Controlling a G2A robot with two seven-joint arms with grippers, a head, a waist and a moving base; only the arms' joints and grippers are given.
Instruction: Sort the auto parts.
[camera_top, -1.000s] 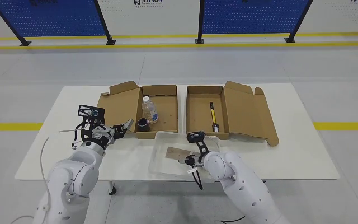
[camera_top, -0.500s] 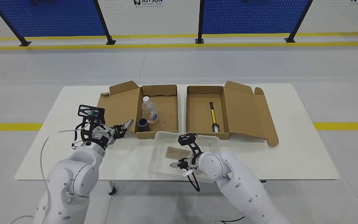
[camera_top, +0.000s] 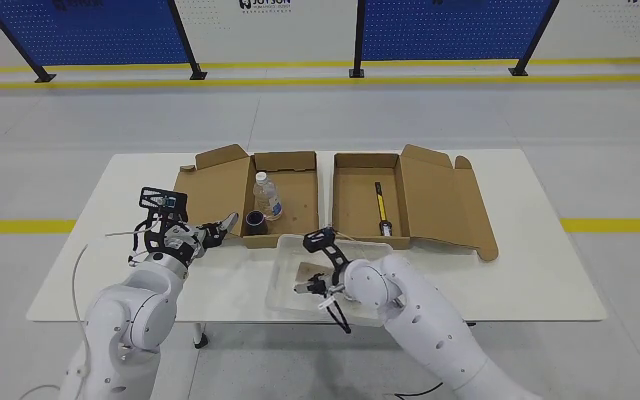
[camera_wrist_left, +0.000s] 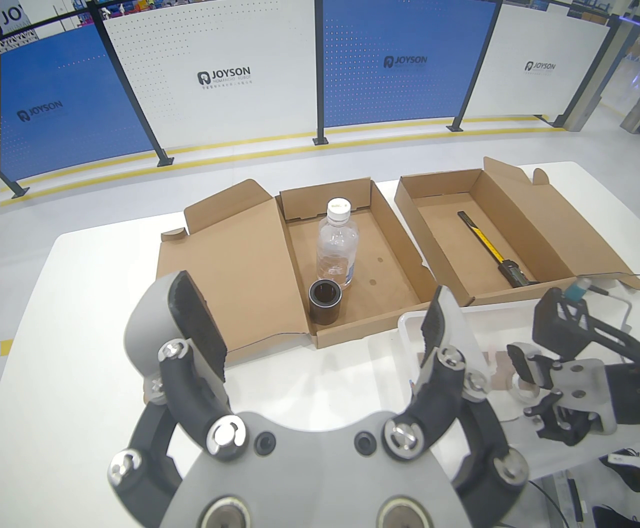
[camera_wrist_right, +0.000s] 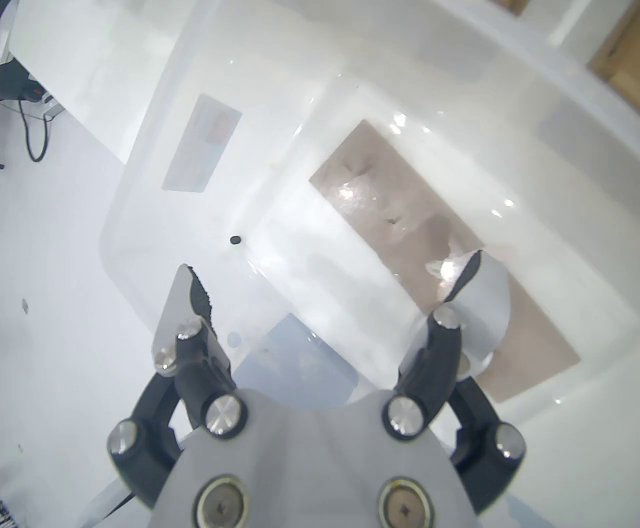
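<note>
My right gripper (camera_top: 312, 290) is down inside a clear plastic bin (camera_top: 283, 262) at the table's front, and it is open. A small shiny metal ring (camera_wrist_left: 520, 389) lies on the brown pad (camera_wrist_right: 400, 215) on the bin floor, beside one right fingertip (camera_wrist_right: 472, 270). My left gripper (camera_top: 222, 228) hovers open and empty over the table, left of the bin. In the left cardboard box (camera_top: 300, 195) stand a clear bottle (camera_top: 265, 195) and a black cylinder (camera_top: 255, 218). The right cardboard box (camera_top: 352, 200) holds a yellow and black caliper (camera_top: 381, 208).
Both boxes have their lids folded open outward: the left lid (camera_top: 215, 185) and the right lid (camera_top: 445, 205). Bare white table (camera_top: 540, 260) lies right of the boxes and at the far left. A label (camera_wrist_right: 202, 145) is stuck on the bin wall.
My right gripper has moved to the left inside the clear bin. The left arm has stayed where it was.
</note>
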